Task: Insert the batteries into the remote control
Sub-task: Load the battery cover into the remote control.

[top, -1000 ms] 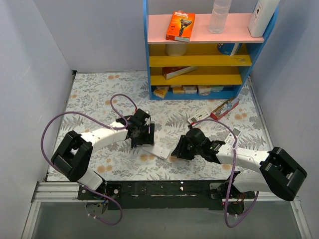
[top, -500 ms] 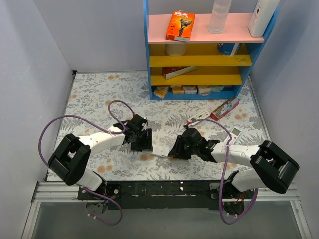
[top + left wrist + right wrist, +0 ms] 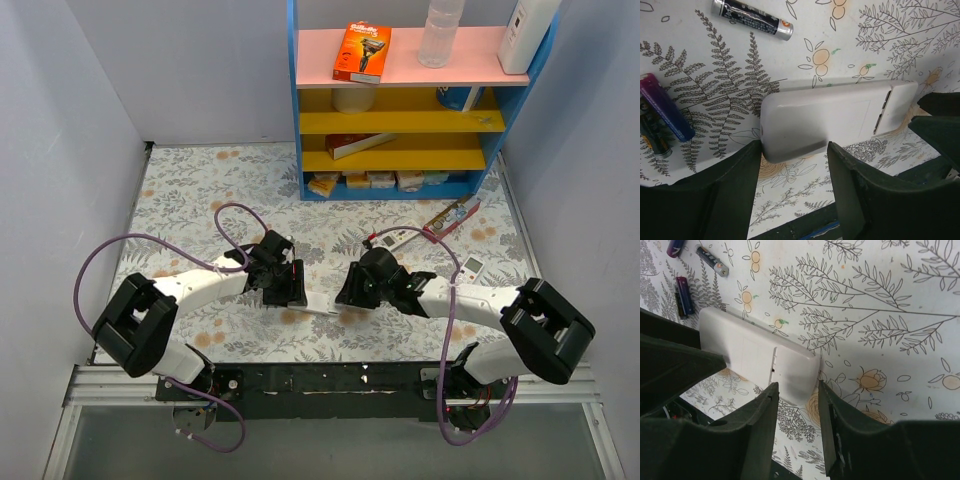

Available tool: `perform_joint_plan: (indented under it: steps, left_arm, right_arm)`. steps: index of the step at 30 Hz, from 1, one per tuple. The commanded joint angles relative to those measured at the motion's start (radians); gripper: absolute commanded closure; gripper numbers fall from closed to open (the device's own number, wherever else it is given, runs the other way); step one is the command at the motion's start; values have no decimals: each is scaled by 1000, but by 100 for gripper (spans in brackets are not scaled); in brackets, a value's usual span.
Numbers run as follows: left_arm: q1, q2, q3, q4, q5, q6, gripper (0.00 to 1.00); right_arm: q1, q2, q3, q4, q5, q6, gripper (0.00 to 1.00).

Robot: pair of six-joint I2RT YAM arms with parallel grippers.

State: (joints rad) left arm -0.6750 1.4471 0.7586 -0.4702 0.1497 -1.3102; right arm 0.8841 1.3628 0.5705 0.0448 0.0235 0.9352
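Observation:
The remote control (image 3: 318, 303) lies white back up on the flowered table, its cover seam (image 3: 881, 111) showing. My left gripper (image 3: 297, 296) is at its left end. In the left wrist view the fingers (image 3: 794, 150) touch both sides of that end. My right gripper (image 3: 345, 298) is at the other end, and in the right wrist view its fingers (image 3: 798, 390) stand open around the rounded tip of the remote control (image 3: 760, 357). Four batteries lie loose by the left gripper: a black-and-silver one (image 3: 751, 19), two purple ones (image 3: 666, 106) and a dark one (image 3: 652, 134).
A blue shelf unit (image 3: 400, 100) stands at the back with boxes and a bottle. A toothpaste box (image 3: 452, 217), a longer white remote (image 3: 400, 237) and a small rounded remote (image 3: 471, 266) lie at the right. Grey walls close in both sides.
Both grippers have come in toward each other onto the ends of the remote. The left jaws have narrowed onto it.

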Motion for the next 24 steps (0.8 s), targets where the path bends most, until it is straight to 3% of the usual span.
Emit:
perform_joint_plan:
  steps: [1, 24]
  left_arm:
    - [0, -60, -18, 19, 37, -23, 46]
    - [-1, -82, -74, 67, 108, -78, 51]
  right_arm:
    - [3, 47, 89, -74, 39, -53, 55]
    - [13, 104, 131, -177, 9, -49, 56]
